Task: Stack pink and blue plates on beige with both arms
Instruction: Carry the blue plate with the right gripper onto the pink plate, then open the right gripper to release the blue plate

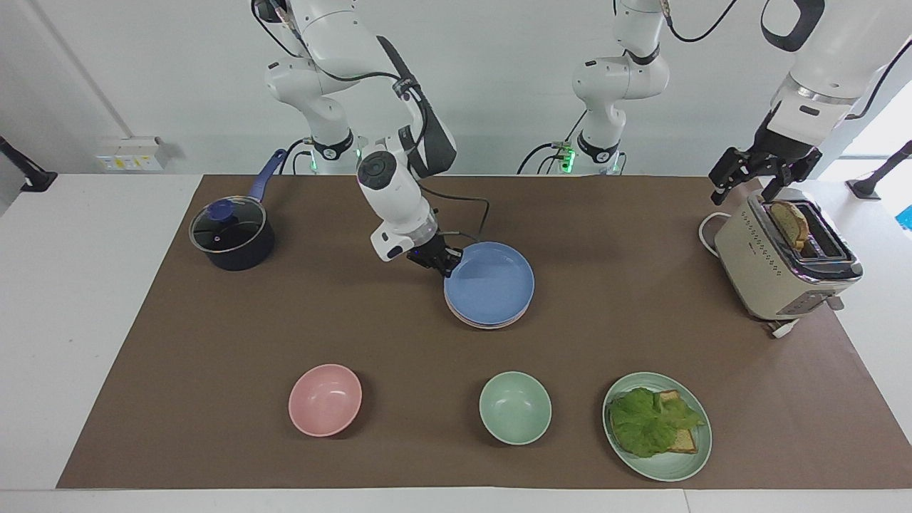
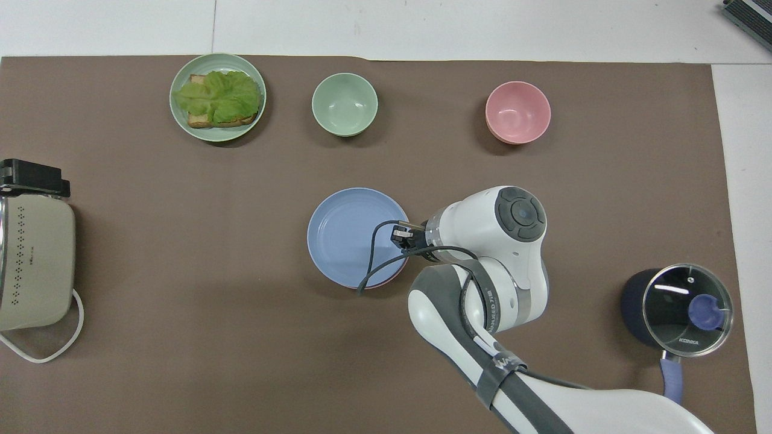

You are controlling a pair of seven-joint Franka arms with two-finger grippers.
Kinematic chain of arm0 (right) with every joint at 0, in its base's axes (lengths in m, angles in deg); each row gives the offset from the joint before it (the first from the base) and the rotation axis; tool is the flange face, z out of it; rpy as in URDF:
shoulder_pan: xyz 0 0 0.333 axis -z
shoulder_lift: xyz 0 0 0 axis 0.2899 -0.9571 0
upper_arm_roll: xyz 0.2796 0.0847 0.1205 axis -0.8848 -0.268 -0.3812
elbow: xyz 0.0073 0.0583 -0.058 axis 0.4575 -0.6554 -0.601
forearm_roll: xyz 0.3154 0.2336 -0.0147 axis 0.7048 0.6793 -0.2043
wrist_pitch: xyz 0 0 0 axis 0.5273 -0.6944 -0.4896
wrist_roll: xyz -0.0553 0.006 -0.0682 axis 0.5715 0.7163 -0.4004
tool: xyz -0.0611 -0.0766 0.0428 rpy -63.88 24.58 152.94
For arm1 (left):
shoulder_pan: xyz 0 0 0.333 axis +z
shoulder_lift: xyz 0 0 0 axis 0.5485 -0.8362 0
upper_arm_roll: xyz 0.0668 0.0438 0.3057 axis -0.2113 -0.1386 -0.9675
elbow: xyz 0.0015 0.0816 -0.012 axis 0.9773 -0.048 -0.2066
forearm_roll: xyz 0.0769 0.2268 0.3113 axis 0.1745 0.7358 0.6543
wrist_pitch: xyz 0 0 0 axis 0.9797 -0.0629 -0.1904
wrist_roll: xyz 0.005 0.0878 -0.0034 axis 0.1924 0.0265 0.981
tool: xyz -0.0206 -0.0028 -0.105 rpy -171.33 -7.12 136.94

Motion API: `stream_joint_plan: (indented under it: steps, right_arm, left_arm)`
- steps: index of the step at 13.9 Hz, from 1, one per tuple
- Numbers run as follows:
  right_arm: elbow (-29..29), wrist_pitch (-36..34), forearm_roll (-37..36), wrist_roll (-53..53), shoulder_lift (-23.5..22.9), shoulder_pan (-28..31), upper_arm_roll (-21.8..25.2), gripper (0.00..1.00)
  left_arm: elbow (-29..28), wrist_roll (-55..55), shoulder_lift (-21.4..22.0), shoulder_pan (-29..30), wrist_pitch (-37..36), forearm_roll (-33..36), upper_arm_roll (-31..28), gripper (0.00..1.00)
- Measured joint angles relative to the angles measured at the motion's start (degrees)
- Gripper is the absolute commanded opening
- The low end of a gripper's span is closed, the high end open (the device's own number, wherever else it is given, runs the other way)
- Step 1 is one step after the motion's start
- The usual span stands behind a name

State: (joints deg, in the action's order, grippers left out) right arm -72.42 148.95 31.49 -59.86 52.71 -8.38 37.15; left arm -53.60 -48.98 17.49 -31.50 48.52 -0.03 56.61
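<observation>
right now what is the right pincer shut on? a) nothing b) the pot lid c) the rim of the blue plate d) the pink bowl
c: the right pincer is closed on the edge of the blue plate, which sits over the pink plate.
</observation>
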Motion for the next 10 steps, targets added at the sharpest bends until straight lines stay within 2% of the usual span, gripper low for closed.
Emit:
stream_joint_plan:
  steps: [7, 9, 10]
  right_arm:
    - [-0.1, -0.1, 0.0, 0.0, 0.0, 0.0, 0.0, 0.00]
    - [-0.3, -0.1, 0.0, 0.0, 0.0, 0.0, 0.0, 0.21]
    - [-0.3, -0.2, 0.0, 0.0, 0.0, 0.0, 0.0, 0.60]
  left_arm:
    - [0.0, 0.0, 0.0, 0.0, 0.0, 0.0, 0.0, 1.00]
    - [0.0, 0.0, 0.0, 0.0, 0.0, 0.0, 0.0, 1.00]
    - [0.0, 0.0, 0.0, 0.0, 0.0, 0.0, 0.0, 1.00]
